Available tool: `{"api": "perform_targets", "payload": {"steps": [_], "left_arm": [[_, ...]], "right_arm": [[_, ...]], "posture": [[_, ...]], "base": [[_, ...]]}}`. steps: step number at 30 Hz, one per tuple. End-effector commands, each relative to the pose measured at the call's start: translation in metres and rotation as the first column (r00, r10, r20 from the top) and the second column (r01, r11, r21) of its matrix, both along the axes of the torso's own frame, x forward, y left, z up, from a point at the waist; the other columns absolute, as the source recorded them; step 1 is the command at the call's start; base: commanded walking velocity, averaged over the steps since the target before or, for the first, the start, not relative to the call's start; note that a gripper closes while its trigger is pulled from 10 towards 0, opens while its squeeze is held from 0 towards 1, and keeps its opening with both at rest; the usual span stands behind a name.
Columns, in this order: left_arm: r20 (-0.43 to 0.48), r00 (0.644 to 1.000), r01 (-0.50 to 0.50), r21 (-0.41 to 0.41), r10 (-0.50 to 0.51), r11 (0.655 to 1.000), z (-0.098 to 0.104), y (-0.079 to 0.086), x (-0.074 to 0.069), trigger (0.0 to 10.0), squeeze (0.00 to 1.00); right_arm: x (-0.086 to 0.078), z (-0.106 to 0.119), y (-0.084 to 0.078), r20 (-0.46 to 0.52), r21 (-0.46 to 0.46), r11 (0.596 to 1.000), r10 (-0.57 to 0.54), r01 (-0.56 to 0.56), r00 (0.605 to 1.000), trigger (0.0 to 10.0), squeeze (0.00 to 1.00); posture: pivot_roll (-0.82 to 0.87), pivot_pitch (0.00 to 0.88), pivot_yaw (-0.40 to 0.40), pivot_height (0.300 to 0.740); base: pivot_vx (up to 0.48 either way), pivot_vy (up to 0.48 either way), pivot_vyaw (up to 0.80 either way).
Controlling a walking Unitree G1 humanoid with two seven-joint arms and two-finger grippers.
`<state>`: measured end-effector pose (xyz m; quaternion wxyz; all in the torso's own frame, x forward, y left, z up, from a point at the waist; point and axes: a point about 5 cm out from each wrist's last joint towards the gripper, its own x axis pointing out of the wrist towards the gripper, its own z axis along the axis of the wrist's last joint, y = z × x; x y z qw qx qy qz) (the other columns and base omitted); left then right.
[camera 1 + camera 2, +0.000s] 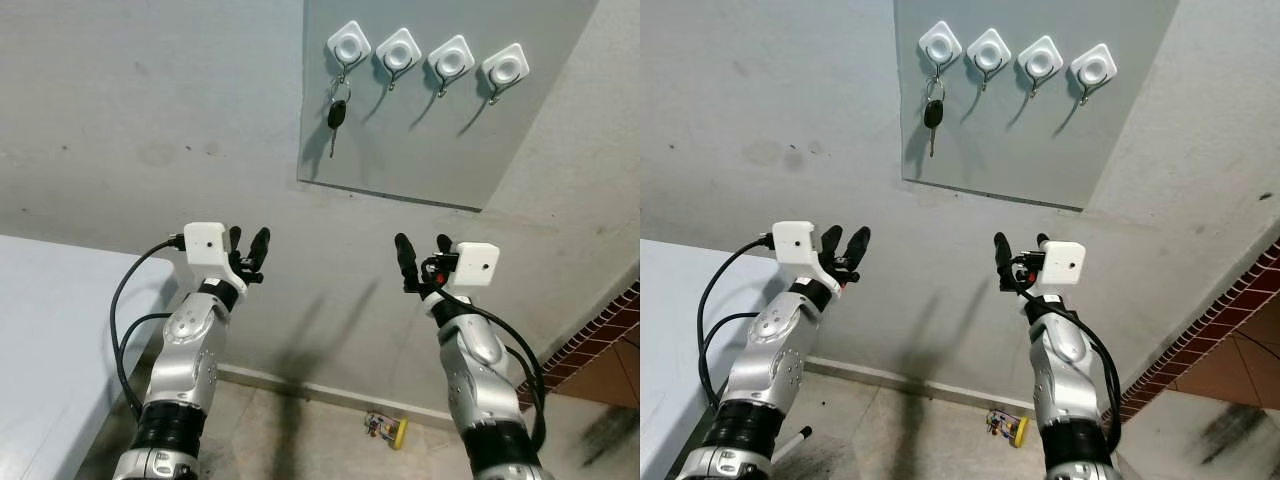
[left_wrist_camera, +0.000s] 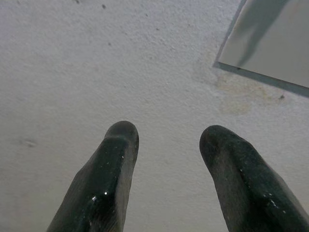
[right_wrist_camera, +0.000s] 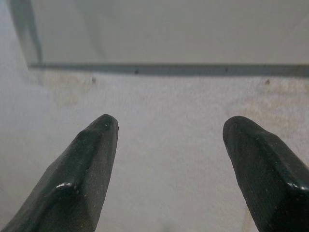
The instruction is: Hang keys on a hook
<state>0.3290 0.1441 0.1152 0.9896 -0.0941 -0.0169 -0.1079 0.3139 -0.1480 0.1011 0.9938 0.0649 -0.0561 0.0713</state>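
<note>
A grey panel [image 1: 420, 120] fixed to the rough grey wall [image 1: 150, 110] serves as the landmark. Far to its left and lower down, a white tabletop [image 1: 40, 330] fills the corner of the head views. Below the panel's lower left corner, the left gripper [image 1: 247, 243] is raised toward the wall, its 2 black fingers [image 2: 106, 183] spread apart with bare wall between them and nothing held; a white camera block sits on its wrist and a black cable loops down beside the silver arm.

On the panel itself, 4 white hooks [image 1: 425, 55] run in a row along the top. From hook 1, the leftmost [image 1: 348, 45], hang the keys [image 1: 337, 112]: a ring on the hook, a black-headed key dangling straight down against the panel, its shadow thrown just beside it. The other 3 hooks carry nothing.

Below the panel's lower edge, toward its right half, the right gripper [image 1: 424, 252] points up at the wall, its 2 fingers [image 3: 82, 169] wide apart and empty; the right wrist view shows the panel's lower edge just beyond the fingertips. Both grippers are well apart from the keys.

Far below the panel, on the floor by the skirting, lies a small yellow object [image 1: 388, 428], too small to identify. Right of the panel and lower, a strip of brick-patterned tile [image 1: 590, 335] borders the wall.
</note>
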Motion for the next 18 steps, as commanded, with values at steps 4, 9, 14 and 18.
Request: {"api": "perform_targets", "payload": {"steps": [4,9,14,18], "left_arm": [[0.024,1.000,0.008,0.015,-0.008,1.000,-0.003,0.000,-0.008,10.0,0.00],[0.075,0.997,0.022,-0.001,-0.022,1.000,-0.001,-0.005,-0.024,10.0,0.00],[0.077,0.997,0.029,0.010,-0.030,1.000,-0.002,-0.007,-0.033,10.0,0.00],[0.065,0.998,0.011,0.001,-0.011,1.000,-0.003,-0.004,-0.033,10.0,0.00]], "right_arm": [[-0.010,0.000,-0.006,0.010,-0.073,0.997,-0.031,0.032,0.999,10.0,0.00],[-0.018,0.008,-0.005,0.043,-0.109,0.993,-0.044,0.048,0.998,10.0,0.00],[-0.028,0.008,0.003,0.047,-0.134,0.990,-0.031,0.037,0.998,10.0,0.00],[-0.033,0.003,0.005,0.031,-0.147,0.988,-0.035,0.039,0.999,10.0,0.00]], "posture": [[-0.08,0.000,-0.030,0.740],[-0.09,0.000,-0.025,0.740],[-0.09,0.000,-0.022,0.740],[-0.09,0.000,-0.021,0.740]], "base": [[0.000,0.000,0.00],[0.000,0.000,0.00],[0.000,0.000,0.00],[0.000,0.000,0.33]]}}
